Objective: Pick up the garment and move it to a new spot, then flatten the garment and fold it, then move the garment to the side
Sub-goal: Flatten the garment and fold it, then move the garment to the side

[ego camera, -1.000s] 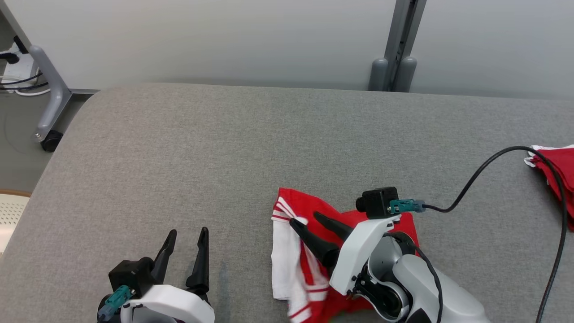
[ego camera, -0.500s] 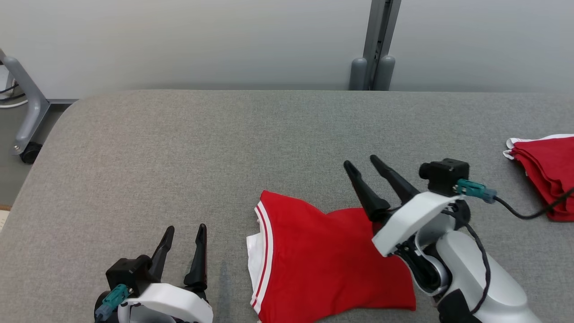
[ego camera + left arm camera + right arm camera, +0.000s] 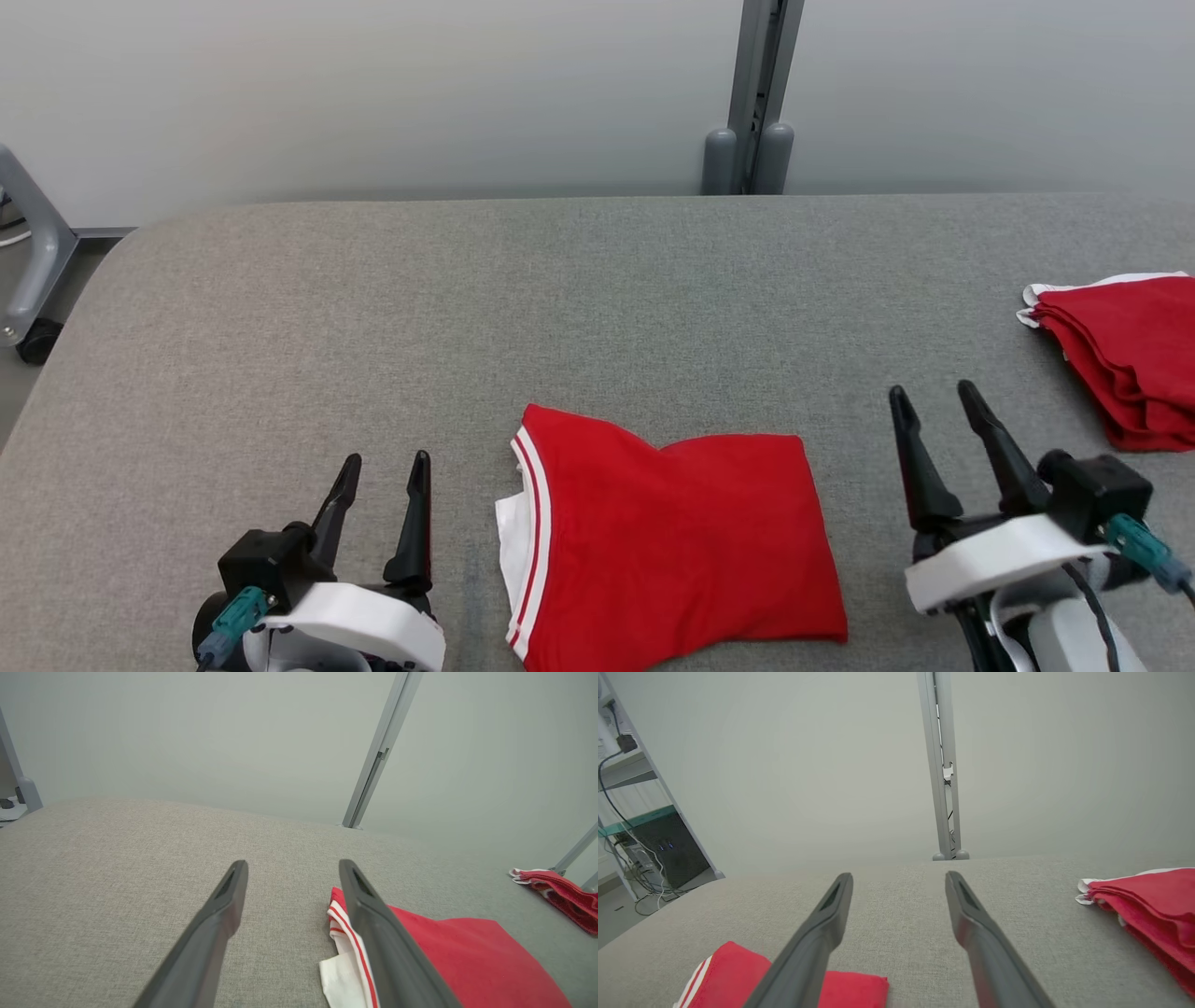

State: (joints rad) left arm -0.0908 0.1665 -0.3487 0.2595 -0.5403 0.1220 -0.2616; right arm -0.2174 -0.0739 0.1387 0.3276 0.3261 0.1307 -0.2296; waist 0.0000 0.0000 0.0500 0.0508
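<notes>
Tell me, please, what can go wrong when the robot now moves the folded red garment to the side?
1. The garment lies in layers, and a white layer sticks out at its left edge. If the open right fingers catch only the top layer, the fold may open.
2. A red pile lies at the right of the table. A drag that way could push into it.

The shirt (image 3: 672, 551) before me is red, with white stripes along one edge and plain white beside them. The table (image 3: 467, 308) is flecked grey. The pile (image 3: 1130, 355) is red, white-edged.
</notes>
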